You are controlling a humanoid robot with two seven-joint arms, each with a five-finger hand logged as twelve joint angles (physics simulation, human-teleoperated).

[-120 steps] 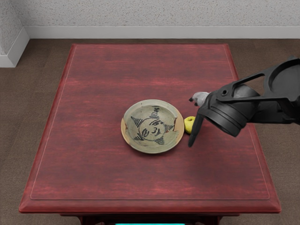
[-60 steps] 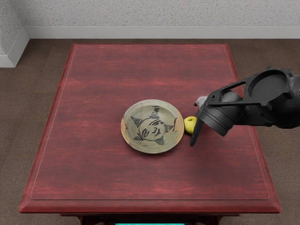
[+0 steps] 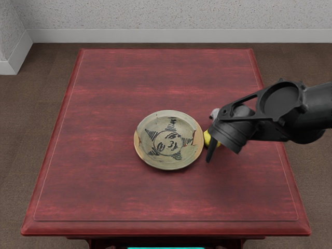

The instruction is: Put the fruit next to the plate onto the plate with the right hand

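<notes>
A small yellow-green fruit [image 3: 207,138] lies on the table just right of the patterned plate [image 3: 168,113], touching or nearly touching its rim. My right hand [image 3: 211,135] has come down over it and hides most of it. The fingers are still spread: a dark thumb [image 3: 209,153] points down at the fruit's near side and a pale fingertip [image 3: 213,113] shows at its far side. The fruit rests on the table and is not lifted. The plate holds nothing. My left arm is out of view.
The red wooden table [image 3: 104,104] carries only the plate and the fruit. My right forearm [image 3: 290,114] reaches in over the table's right edge. Brown floor surrounds the table.
The right hand has moved left and lower, from beside the fruit to over it, now covering most of it. Fruit and plate have not moved.
</notes>
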